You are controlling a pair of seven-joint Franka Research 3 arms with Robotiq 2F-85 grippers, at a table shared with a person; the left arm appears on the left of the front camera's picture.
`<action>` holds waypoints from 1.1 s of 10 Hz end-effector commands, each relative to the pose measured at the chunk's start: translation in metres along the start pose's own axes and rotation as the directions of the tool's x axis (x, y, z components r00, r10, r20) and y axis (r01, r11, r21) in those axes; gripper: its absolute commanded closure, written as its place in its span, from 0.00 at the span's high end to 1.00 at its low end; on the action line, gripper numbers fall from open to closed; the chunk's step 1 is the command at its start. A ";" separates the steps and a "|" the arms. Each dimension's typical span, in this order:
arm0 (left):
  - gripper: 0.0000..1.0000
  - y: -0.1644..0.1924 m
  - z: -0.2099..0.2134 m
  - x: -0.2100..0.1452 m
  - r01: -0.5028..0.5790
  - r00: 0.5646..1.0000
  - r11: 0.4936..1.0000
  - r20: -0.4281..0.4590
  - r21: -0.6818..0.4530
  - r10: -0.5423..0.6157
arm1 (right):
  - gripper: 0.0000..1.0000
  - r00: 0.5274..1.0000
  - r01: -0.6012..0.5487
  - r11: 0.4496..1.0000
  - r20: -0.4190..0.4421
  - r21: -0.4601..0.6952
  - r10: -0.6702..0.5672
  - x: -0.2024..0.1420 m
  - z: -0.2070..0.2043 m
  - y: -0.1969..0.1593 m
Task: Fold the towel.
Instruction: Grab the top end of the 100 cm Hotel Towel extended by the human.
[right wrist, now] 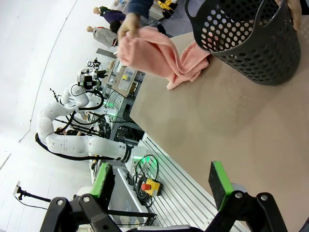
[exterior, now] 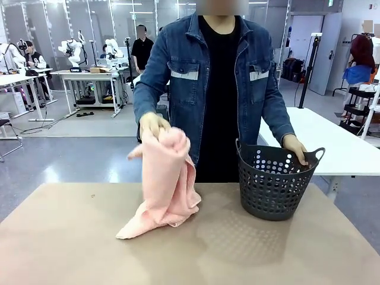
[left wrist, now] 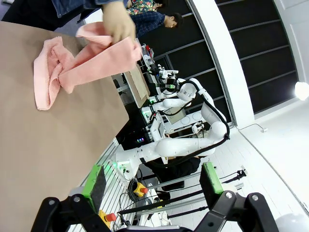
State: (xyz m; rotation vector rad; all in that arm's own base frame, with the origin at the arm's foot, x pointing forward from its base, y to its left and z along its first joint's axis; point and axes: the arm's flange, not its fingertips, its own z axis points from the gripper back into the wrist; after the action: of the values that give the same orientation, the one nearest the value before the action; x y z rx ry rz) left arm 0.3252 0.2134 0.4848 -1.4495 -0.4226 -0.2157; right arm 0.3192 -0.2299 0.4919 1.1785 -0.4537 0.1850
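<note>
Pink and soft, the towel hangs in a bunch from one hand of the person standing at the far side of the table. That hand holds the top of the towel up in the air. The bottom end of the towel lies on the table, a little to the robot's left of the middle. The towel is crumpled, not flat.

Near it, toward the robot's right, a dark grey basket stands upright on the table. Its wall has lots of round holes. The person's other hand rests on the basket's rim by a handle. In the front view a bit of bare table shows between the towel and the basket.

The left end effector is wide open. Its green pads are far apart and nothing is between them. It is well apart from the towel. The right end effector is wide open too, with nothing in it. It is well apart from the basket and the towel.
</note>
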 end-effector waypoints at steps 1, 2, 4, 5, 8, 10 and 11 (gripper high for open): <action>1.00 0.000 0.002 0.002 0.024 1.000 1.000 -0.001 -0.021 -0.024 | 1.00 1.000 -0.021 1.000 0.009 0.015 0.021 0.003 0.001 0.000; 1.00 0.000 0.002 0.002 0.024 1.000 1.000 -0.001 -0.021 -0.024 | 1.00 1.000 -0.021 1.000 0.009 0.015 0.021 0.003 0.001 0.000; 1.00 0.000 0.002 0.002 0.024 1.000 1.000 -0.001 -0.021 -0.024 | 1.00 1.000 -0.021 1.000 0.009 0.015 0.021 0.003 0.001 0.000; 1.00 0.000 0.002 0.002 0.024 1.000 1.000 -0.001 -0.021 -0.024 | 1.00 1.000 -0.021 1.000 0.009 0.015 0.021 0.003 0.001 0.000; 1.00 0.000 0.002 0.002 0.024 1.000 1.000 -0.001 -0.021 -0.024 | 1.00 1.000 -0.021 1.000 0.009 0.015 0.021 0.003 0.001 0.000; 1.00 0.000 0.002 0.002 0.024 1.000 1.000 -0.001 -0.021 -0.024 | 1.00 1.000 -0.021 1.000 0.009 0.015 0.021 0.003 0.001 0.000; 1.00 0.000 0.002 0.002 0.024 1.000 1.000 -0.001 -0.021 -0.024 | 1.00 1.000 -0.021 1.000 0.009 0.015 0.021 0.003 0.001 0.000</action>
State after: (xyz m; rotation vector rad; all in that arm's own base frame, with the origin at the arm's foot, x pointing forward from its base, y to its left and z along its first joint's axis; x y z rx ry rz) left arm 0.3252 0.2134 0.4848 -1.4495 -0.4227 -0.2157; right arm 0.3191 -0.2300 0.4919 1.1784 -0.4539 0.1847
